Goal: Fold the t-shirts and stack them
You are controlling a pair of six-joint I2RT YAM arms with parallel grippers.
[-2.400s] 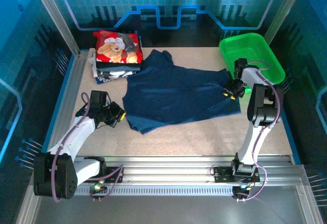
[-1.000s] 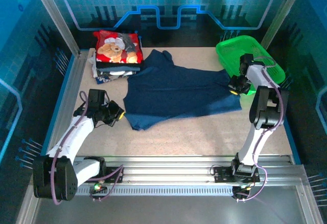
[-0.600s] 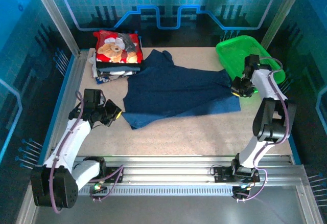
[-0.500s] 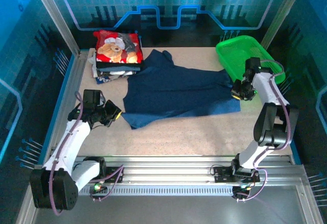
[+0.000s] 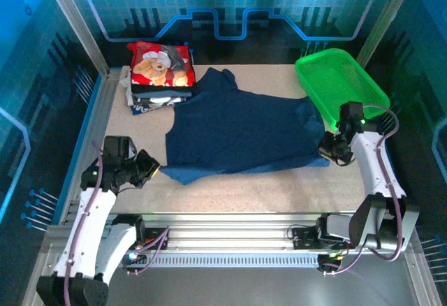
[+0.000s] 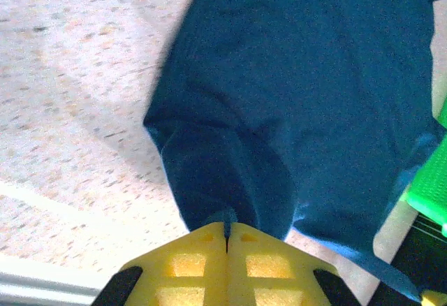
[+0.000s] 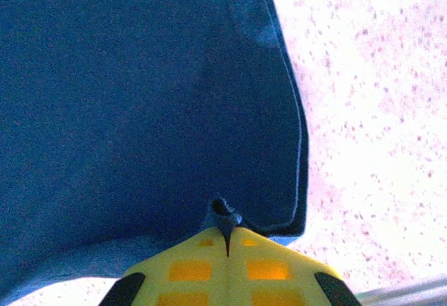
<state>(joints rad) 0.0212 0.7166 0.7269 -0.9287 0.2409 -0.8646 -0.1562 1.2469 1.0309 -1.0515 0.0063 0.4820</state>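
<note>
The shirt (image 5: 237,128) lies ahead of both arms; left gripper (image 5: 149,169) and right gripper (image 5: 327,149) each pinch a near corner; its hem spans between them

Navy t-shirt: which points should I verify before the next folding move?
1. Left gripper shut on navy t-shirt corner: ok.
2. Right gripper shut on the other near corner: ok.
3. Cloth flat: not ok, bunched at the left grip.
4. Shirt apart from green basket: cannot tell.
5. Folded stack tidy, red shirt on top: ok.
</note>
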